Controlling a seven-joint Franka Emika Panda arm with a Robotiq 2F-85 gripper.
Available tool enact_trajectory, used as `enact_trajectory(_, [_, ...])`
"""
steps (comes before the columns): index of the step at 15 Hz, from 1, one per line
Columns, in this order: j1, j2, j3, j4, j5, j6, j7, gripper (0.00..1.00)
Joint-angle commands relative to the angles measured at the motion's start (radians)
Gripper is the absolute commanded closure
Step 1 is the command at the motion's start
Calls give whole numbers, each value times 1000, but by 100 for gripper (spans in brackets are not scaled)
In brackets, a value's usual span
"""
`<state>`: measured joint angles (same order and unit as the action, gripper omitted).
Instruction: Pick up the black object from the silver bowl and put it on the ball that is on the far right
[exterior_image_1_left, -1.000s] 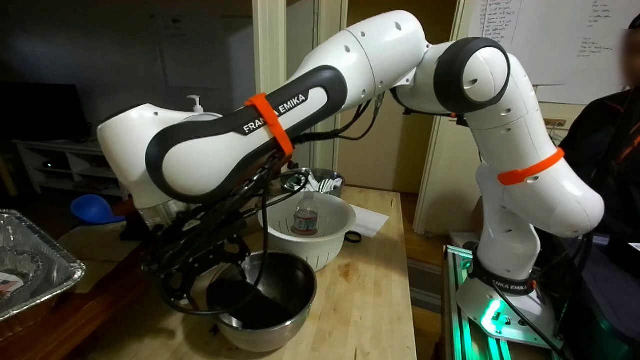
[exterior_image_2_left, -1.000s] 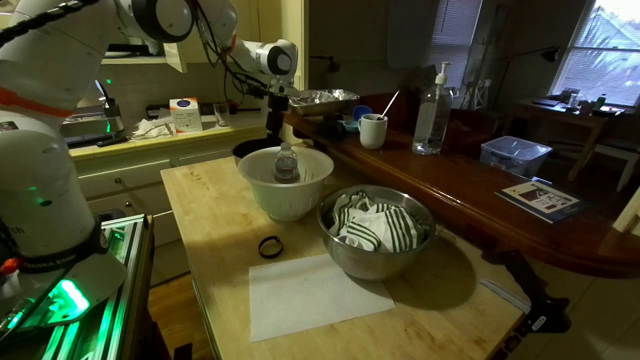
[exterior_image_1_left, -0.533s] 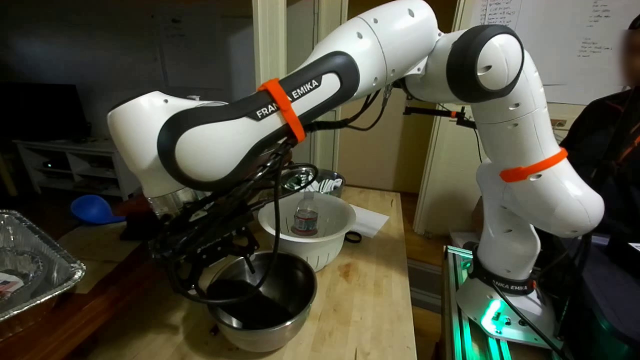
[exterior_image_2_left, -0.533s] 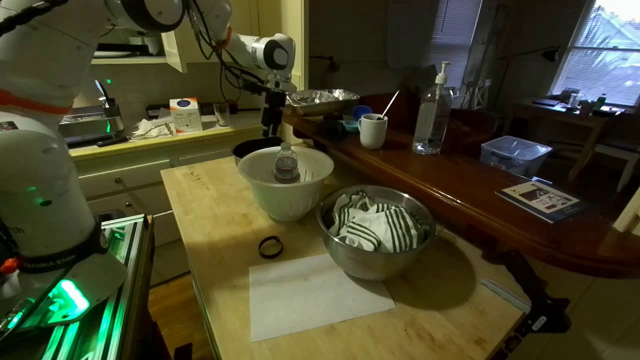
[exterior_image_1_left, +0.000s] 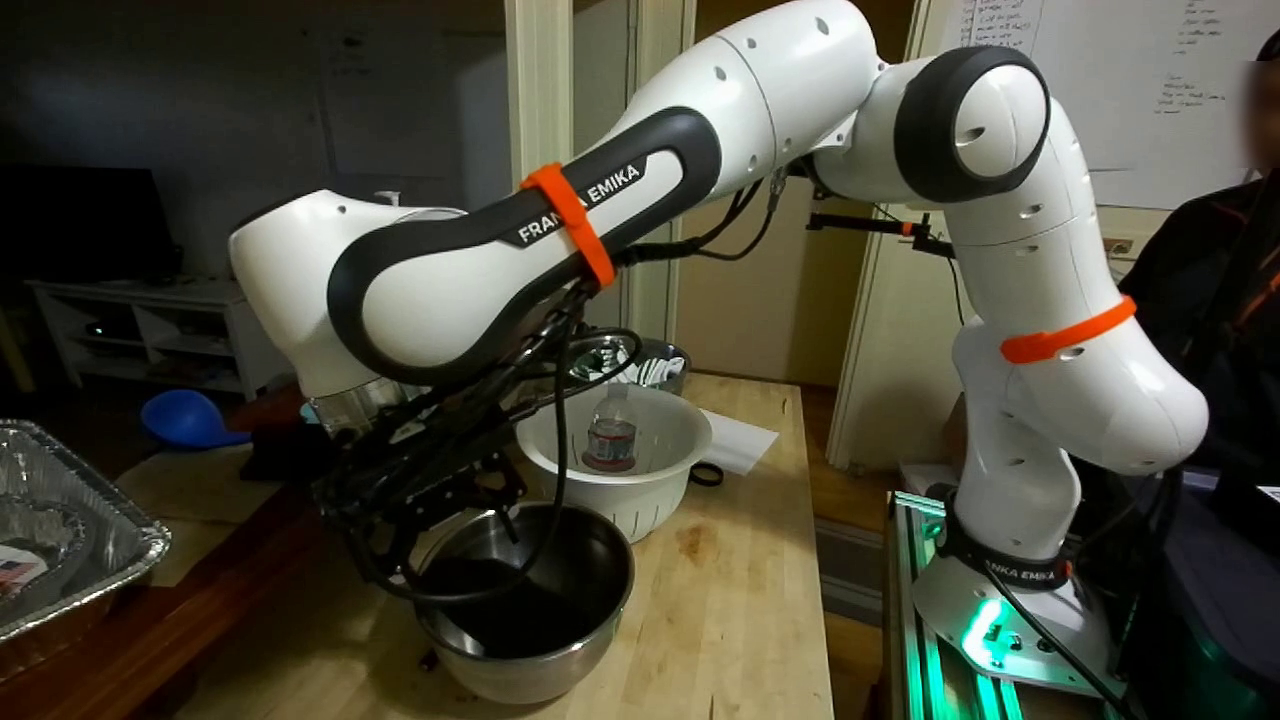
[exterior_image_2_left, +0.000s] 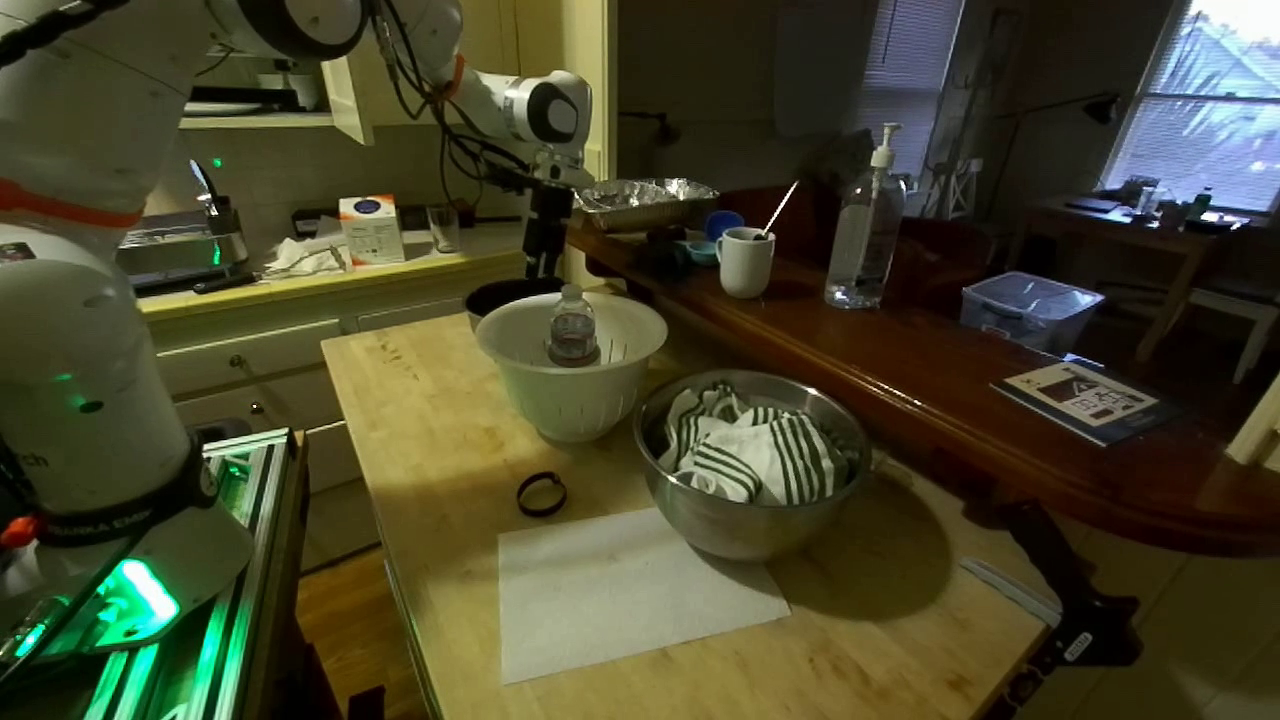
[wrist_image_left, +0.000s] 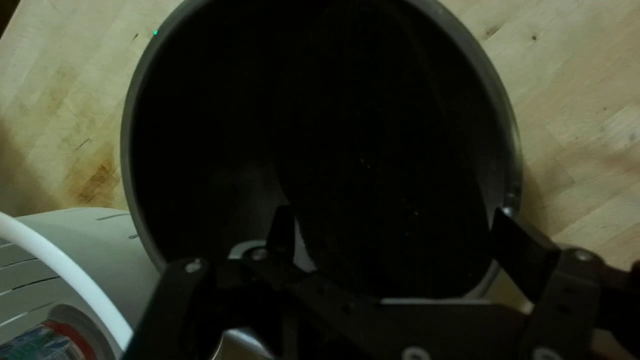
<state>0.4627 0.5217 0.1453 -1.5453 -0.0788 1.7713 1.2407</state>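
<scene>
Because the gripper (wrist_image_left: 392, 215) stands with its jaws spread wide at the silver bowl (exterior_image_1_left: 545, 675) and nothing appears held, the step in hand is judged to be the approach to the grasp. The object (wrist_image_left: 382, 195) lies in that bowl, apparently a broad dark mass with pale specks; its outline merges into the dark interior.

1. Check clearance. In the wrist view, one finger (wrist_image_left: 522, 255) overlaps the right side of the rim. Shift toward the bowl's centre before descending; otherwise that finger may strike the rim.
2. Descend slowly. Use both exterior views to judge depth, since the interior gives few cues. Whether the fingertips lie below the rim cannot be told.
3. Close on an edge or fold, if one is found. The object may be soft, and a shallow pinch could slip.
4. Lift well clear of the rim before travelling. The colander (exterior_image_2_left: 575, 405), with a bottle (exterior_image_2_left: 573, 325) standing in it, is just beside the bowl and probably on the route. No ball can be seen; the target is probably the towel bowl (exterior_image_2_left: 755, 532), the rightmost bowl in an exterior view.

Markings. The arm (exterior_image_1_left: 740, 130) bears "FRANKA EMIKA", partly covered by an orange strap (exterior_image_1_left: 570, 223). On the base (exterior_image_1_left: 1040, 620), "ANKA EMIKA" is readable. The bottle's label (exterior_image_1_left: 612, 445) and the print on the box (exterior_image_2_left: 372, 232) are too small to read. Handwriting on the board (exterior_image_1_left: 1130, 90) is illegible.
</scene>
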Motion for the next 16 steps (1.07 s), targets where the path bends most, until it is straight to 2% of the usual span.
enact_trajectory(1, [-1, -47, -4, -39, -18, 22, 25, 0])
enact_trajectory(16, [-1, 18, -6, 40, -73, 26, -12, 0])
